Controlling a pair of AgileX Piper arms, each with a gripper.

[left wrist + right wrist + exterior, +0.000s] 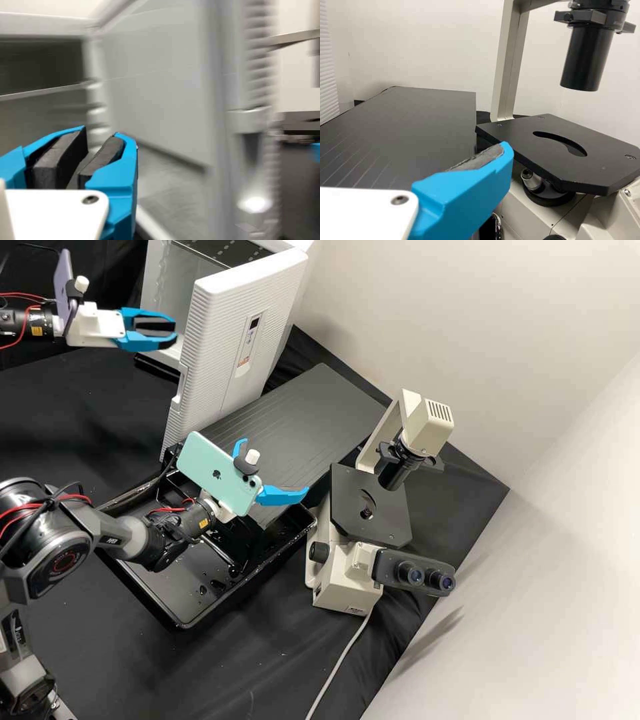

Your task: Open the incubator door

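Incubator door (223, 340) stands open near the left fingers (159, 345)

The door's edge is just beside the left fingertips; those 2 fingers have a narrow gap between them. The right fingers (283, 495) are spread wide, with a microscope (393, 513) ahead of them on the worktop (253, 673).

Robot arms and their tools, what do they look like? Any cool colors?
The arms are dark grey and black, with red and black wires and yellow labels. The right arm has a red ring on its joint. The left tool and right tool are white with bright blue fingers and dark pads.
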